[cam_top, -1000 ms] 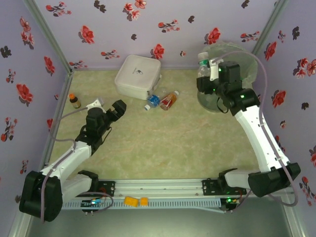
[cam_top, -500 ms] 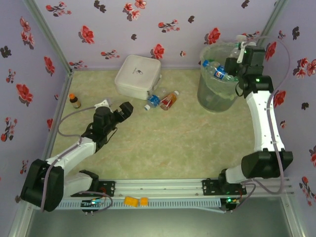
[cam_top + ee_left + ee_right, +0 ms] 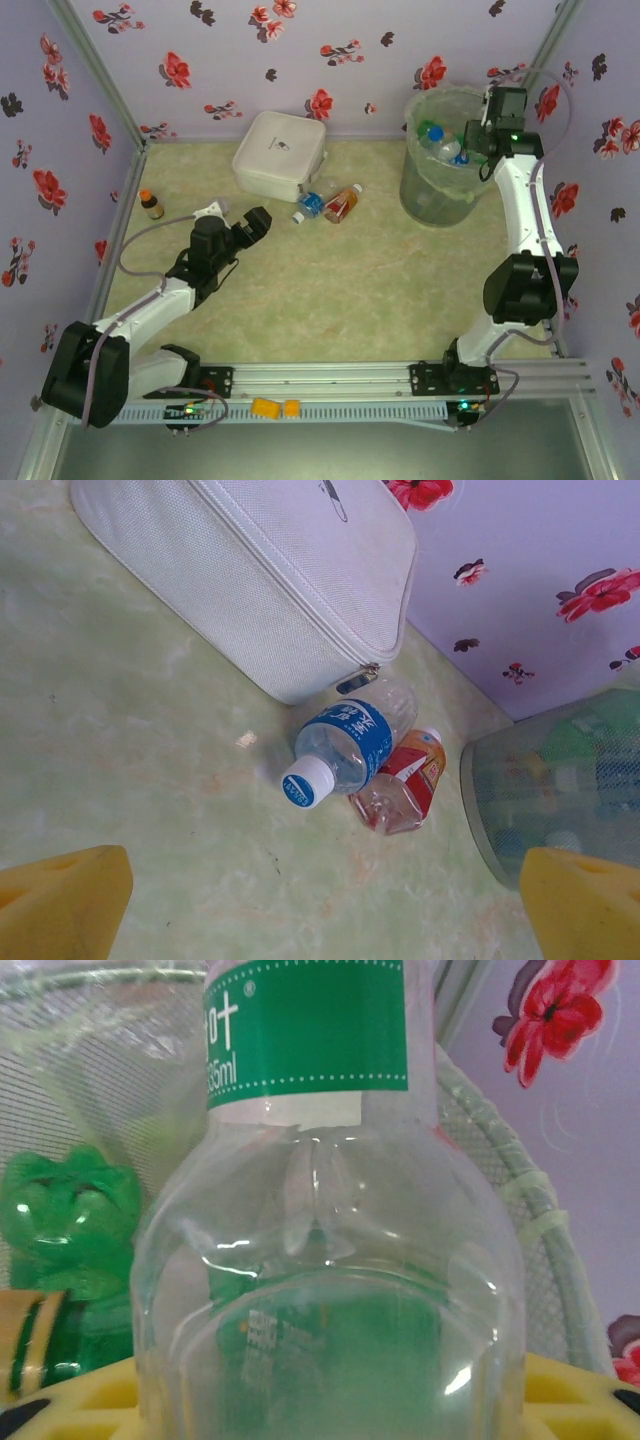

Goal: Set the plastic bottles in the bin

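**Bottle over the bin: mind the rim**

The right claw (image 3: 478, 137) is clamped on a green-label bottle (image 3: 320, 1260) over the right side of the bin (image 3: 428, 205), which stands at the back right of the tabletop (image 3: 350, 290). A green bottle (image 3: 70, 1220) already lies in the bin just behind it. The wrist view is too close to tell how far the held bottle sits below the rim. A release here could, I judge, hit the rim or the heap inside and bounce out. The claw is also near the bin's wall, so a careless pull away might catch the wall and tip the bin.

The left claw (image 3: 255, 222) is spread wide and holds nothing. It is aimed at 2 bottles lying on the tabletop: a blue-label bottle (image 3: 345, 742) touching the box (image 3: 270, 570), and a red bottle (image 3: 405, 785) touching the blue one. Both are round and packed together, so a finger may nudge one and send it rolling, or jam against the box.
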Tool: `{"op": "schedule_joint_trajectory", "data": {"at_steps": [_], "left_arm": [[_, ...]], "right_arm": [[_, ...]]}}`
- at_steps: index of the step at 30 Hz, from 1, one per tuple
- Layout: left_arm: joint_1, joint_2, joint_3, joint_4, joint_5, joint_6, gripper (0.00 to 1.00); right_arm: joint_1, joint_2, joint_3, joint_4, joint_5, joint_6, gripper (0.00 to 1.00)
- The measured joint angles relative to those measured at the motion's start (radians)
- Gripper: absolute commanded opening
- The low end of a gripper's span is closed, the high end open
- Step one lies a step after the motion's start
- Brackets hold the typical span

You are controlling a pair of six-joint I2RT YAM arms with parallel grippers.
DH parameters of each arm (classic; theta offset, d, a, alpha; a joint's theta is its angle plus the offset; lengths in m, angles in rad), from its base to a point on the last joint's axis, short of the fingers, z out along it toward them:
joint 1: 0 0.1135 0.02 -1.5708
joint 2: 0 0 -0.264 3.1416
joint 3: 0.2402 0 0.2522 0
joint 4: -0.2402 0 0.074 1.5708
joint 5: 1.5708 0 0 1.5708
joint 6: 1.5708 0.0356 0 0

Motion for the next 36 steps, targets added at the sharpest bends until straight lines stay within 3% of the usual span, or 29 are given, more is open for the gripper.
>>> {"op": "schedule_joint_trajectory", "data": {"at_steps": [4, 7, 20, 26, 29, 36], "left_arm": [[0.0, 0.0, 0.002, 0.0, 0.003, 0.001, 1.0], [0.0, 0.0, 0.006, -0.001, 0.003, 0.003, 1.0], [0.0, 0.0, 0.013, -0.008, 0.002, 0.015, 1.0], [0.006, -0.005, 0.013, -0.02, 0.002, 0.034, 1.0], [0.028, -0.024, 0.013, -0.032, -0.005, 0.039, 1.0], [0.124, -0.106, 0.013, -0.051, -0.018, 0.047, 1.0]], "right_arm": [[-0.002, 0.0, 0.002, -0.023, 0.004, -0.024, 0.91], [-0.002, -0.006, 0.002, -0.026, -0.013, -0.018, 0.99], [-0.002, -0.129, 0.027, -0.008, -0.137, 0.022, 1.0], [0.01, -0.228, -0.033, 0.032, -0.247, 0.11, 1.0], [0.067, -0.308, -0.119, 0.069, -0.285, 0.163, 1.0], [0.325, -0.425, -0.378, 0.167, -0.302, 0.307, 1.0]]}}
